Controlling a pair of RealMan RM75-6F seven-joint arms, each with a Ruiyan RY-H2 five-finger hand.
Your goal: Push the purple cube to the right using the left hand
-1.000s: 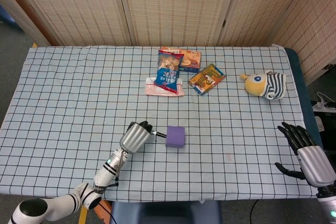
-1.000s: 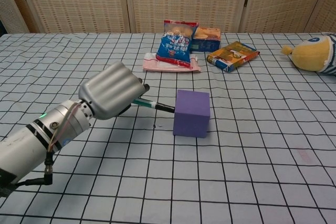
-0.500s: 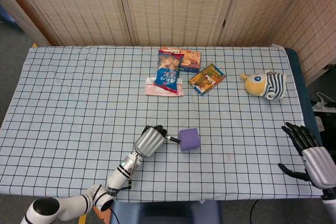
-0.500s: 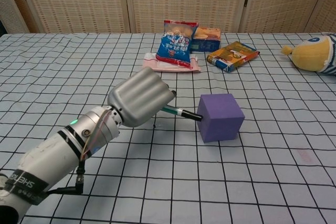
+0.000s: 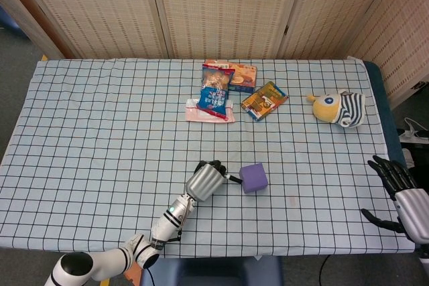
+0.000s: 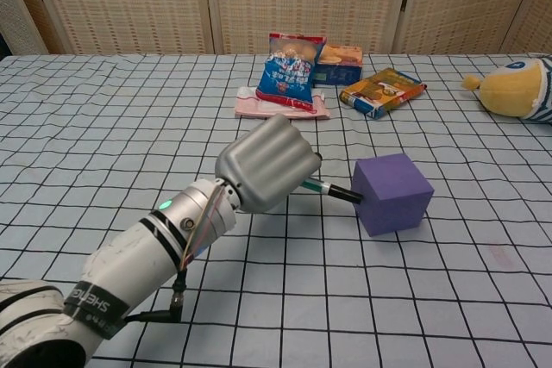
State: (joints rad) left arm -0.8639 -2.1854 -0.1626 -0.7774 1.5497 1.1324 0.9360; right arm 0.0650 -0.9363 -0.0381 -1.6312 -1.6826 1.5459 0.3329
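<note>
The purple cube (image 5: 253, 177) (image 6: 392, 193) sits on the checked tablecloth (image 5: 100, 132), near the front and a little right of the middle, turned slightly askew. My left hand (image 5: 206, 180) (image 6: 269, 164) is just left of it, fingers curled into a fist with a dark-tipped marker pen sticking out and touching the cube's left face. It holds the pen. My right hand (image 5: 402, 195) hangs off the table's front right corner with its fingers spread and nothing in them; only the head view shows it.
At the back middle lie a blue snack bag (image 5: 216, 90) (image 6: 292, 71), an orange box (image 5: 242, 77), a yellow-orange packet (image 5: 264, 100) (image 6: 383, 91) and a flat pink pack (image 5: 209, 112). A yellow striped plush toy (image 5: 338, 107) (image 6: 516, 88) lies at the back right.
My left hand has moved right across the table, its pen sliding the purple cube to the right and turning it slightly. The right hand has risen a little.
</note>
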